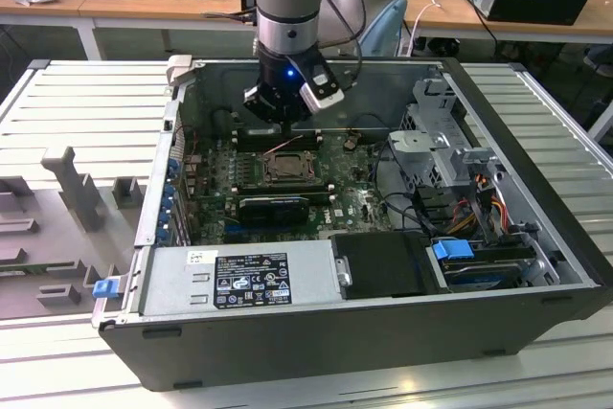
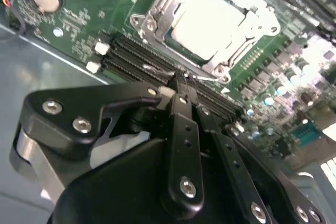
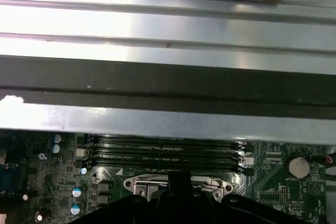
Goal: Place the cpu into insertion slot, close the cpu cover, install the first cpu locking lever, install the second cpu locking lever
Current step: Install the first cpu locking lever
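Green board is spreading around the slot (image 1: 285, 168) in the exterior view, inside the open case (image 1: 536, 131). At that view's left a row of blue clips (image 1: 170, 200) is lining the case edge; at centre the gripper (image 1: 278, 104) is hanging over the memory slots (image 1: 271, 137), just behind the socket; at its right the drive cage (image 1: 436, 126) is standing. In the second wrist view the cpu (image 2: 210, 20) is sitting in the slot with the cover (image 2: 157, 17) lying down around it, and the fingers (image 2: 181, 121) are meeting tip to tip, clenched on nothing I can make out. A thin lever (image 2: 157, 69) is lying loose by the memory slots. Pressing it off-line risks it springing free or scraping the board.
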`<state>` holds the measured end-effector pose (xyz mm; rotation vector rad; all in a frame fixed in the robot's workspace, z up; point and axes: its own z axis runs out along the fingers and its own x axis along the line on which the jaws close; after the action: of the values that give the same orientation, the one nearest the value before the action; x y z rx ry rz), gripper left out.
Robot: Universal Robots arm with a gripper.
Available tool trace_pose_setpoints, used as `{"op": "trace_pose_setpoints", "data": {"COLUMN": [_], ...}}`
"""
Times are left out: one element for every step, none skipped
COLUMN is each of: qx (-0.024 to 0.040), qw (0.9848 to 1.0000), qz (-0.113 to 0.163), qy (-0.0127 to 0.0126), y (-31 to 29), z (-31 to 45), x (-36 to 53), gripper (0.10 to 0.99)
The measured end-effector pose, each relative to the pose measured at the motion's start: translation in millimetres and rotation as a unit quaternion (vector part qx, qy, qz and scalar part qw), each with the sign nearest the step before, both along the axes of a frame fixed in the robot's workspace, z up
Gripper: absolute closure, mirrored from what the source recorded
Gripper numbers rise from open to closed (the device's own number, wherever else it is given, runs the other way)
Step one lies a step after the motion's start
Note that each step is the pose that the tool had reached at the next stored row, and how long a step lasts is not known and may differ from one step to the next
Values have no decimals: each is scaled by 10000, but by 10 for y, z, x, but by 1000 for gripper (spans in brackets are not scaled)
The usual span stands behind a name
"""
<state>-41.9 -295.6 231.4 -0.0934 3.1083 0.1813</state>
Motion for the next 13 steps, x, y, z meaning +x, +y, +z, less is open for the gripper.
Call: {"op": "trace_pose_setpoints", "data": {"qx": [0, 0, -1, 0, 0, 0, 0, 0, 1, 1, 0, 0, 0], "qw": [10000, 9999, 9999, 9999, 9999, 9999, 9999, 9999, 9999, 9999, 9999, 9999, 9999], "qz": [74, 130, 143, 145, 145, 144, 144, 144, 144, 144, 144, 144, 144], "qy": [1, 0, 1, 1, 1, 1, 1, 0, 0, 0, 1, 0, 1], "y": [0, 2, 9, 19, 25, 32, 37, 42, 47, 53, 58, 60, 62], "z": [-10, -21, -26, -35, -39, -42, -46, -53, -59, -68, -82, -89, -96], "x": [0, 1, 5, 18, 31, 42, 53, 65, 74, 86, 104, 113, 119], "gripper": [980, 980, 980, 980, 980, 980, 980, 980, 980, 980, 980, 980, 980]}}
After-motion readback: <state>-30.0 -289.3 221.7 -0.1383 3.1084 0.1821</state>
